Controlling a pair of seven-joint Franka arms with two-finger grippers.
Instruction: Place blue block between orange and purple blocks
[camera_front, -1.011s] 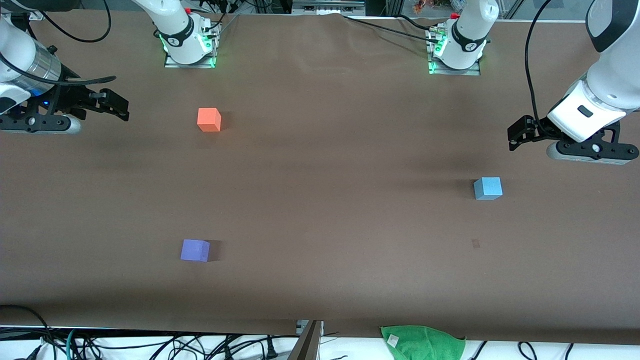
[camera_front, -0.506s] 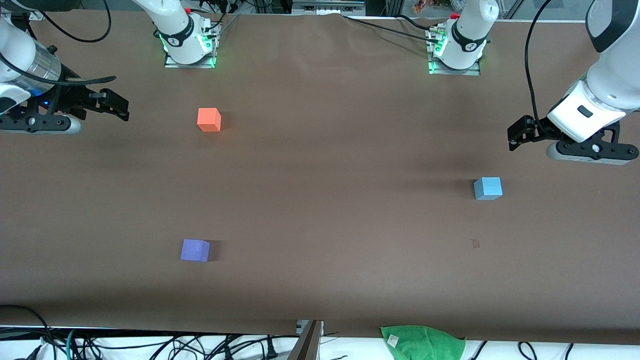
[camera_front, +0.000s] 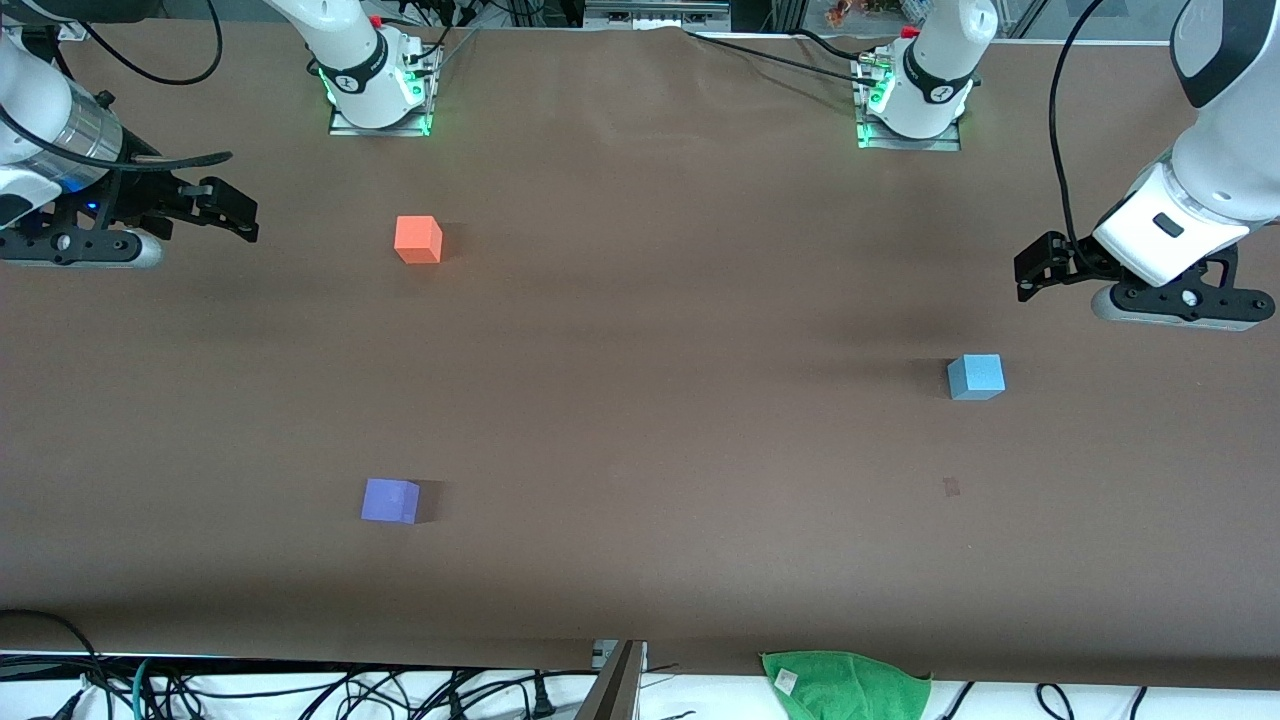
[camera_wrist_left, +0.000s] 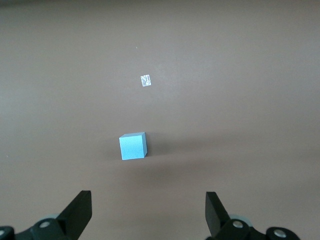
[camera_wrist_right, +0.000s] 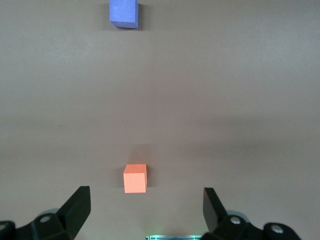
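Observation:
The sky-blue block rests on the brown table toward the left arm's end. Up in the air a short way from it, my left gripper is open and empty. The orange block sits toward the right arm's end, close to the bases. Nearer to the front camera on that same end lies the purple block. My right gripper hovers open and empty at the table's end, apart from the orange block.
A green cloth hangs at the table's front edge. A small pale mark lies on the table nearer to the front camera than the blue block. The arm bases stand along the back edge.
My left gripper has not moved in the front view. The blocks and the right arm have stayed where they were.

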